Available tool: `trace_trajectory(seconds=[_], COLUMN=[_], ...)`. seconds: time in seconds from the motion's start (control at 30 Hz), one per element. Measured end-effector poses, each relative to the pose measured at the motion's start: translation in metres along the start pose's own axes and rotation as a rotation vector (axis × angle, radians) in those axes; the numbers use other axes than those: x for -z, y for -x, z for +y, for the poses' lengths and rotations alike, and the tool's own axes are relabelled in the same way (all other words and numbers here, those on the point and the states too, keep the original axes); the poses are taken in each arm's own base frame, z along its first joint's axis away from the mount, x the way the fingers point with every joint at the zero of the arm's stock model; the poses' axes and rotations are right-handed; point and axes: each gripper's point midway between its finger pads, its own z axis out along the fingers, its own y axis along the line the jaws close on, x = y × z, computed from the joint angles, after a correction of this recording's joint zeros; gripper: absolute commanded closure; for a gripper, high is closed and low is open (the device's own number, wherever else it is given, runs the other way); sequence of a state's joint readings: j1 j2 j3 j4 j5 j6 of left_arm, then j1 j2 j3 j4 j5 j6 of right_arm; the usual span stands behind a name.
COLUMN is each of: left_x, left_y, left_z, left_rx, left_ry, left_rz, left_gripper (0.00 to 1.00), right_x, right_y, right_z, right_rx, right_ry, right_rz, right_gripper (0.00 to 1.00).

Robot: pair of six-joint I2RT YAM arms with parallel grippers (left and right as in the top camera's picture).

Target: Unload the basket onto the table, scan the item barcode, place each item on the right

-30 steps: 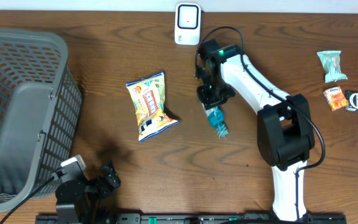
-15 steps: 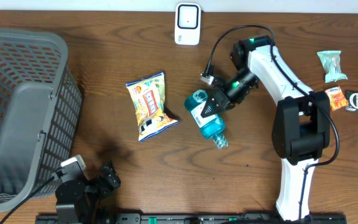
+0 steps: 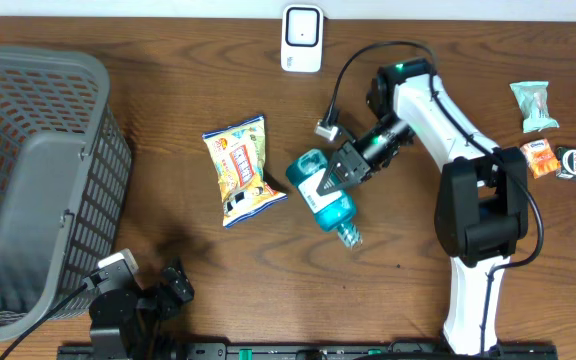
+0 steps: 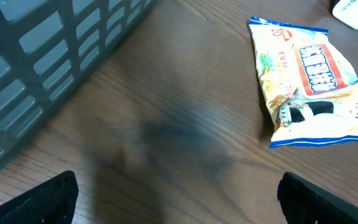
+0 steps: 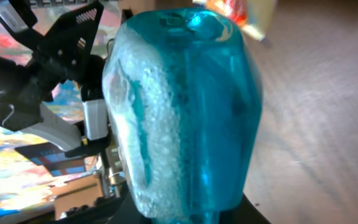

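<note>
Since a second ago the teal bottle (image 3: 320,192) has gone from lying on the wood under the wrist to hanging in the right gripper (image 3: 345,170). It now looks bigger from above and sits a little further left than half a second back, close to the snack bag (image 3: 242,170) but not touching it. On my right wrist feed the bottle (image 5: 185,112) fills almost the whole frame, liquid and foam showing inside it, and the jaws are closed tight on it low down. I can't make out exactly where they bite. No barcode is readable on any feed. The white scanner (image 3: 301,38) stands at the far edge of the table (image 3: 168,90), well apart from the bottle. The left gripper (image 3: 174,283) sits at the near edge beside the grey basket (image 3: 28,170), and its fingers (image 4: 48,199) are spread as wide as they go with nothing between them. That wrist camera looks across bare wood to the snack bag (image 4: 312,81). Off to the right lie a green packet (image 3: 533,105), an orange packet (image 3: 538,158) and a round black item (image 3: 574,162).
</note>
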State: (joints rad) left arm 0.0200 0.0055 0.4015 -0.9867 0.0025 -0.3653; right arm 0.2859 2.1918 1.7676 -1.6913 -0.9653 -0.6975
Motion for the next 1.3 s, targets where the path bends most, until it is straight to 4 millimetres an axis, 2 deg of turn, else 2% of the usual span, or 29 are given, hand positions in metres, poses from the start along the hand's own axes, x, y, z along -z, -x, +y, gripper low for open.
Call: trace_trajectory(seconds=[0.17,0.4,0.57,0.73,0.83,0.93,1.13,1.3], left_x=[0.000,0.000,0.000,0.000,0.000,0.000,0.000,0.000], left_y=[0.000,0.000,0.000,0.000,0.000,0.000,0.000,0.000], left_z=[0.000,0.000,0.000,0.000,0.000,0.000,0.000,0.000], left_rx=[0.000,0.000,0.000,0.000,0.000,0.000,0.000,0.000], left_ry=[0.000,0.000,0.000,0.000,0.000,0.000,0.000,0.000], left_rz=[0.000,0.000,0.000,0.000,0.000,0.000,0.000,0.000], left_gripper=[0.02,0.02,0.02,0.02,0.02,0.02,0.02,0.02], right_x=[-0.018,-0.042,-0.062,-0.064,-0.062,-0.063,-0.064,-0.055], right_y=[-0.032,-0.101,-0.141,-0.160,-0.160,-0.147,-0.106,-0.057], right_z=[0.024,0.070,0.085,0.097,0.101,0.094,0.068,0.037], right_rx=[-0.020,-0.022,-0.037,0.008,0.086,0.218,0.495,0.660], right_ry=[0.017,0.088,0.155,0.167,0.156,0.124,0.007,-0.197], right_rz=[0.057,0.094,0.122,0.095,0.061,0.005,-0.104,-0.196], right_gripper=[0.99,0.99,0.99,0.99,0.99,0.99,0.98,0.99])
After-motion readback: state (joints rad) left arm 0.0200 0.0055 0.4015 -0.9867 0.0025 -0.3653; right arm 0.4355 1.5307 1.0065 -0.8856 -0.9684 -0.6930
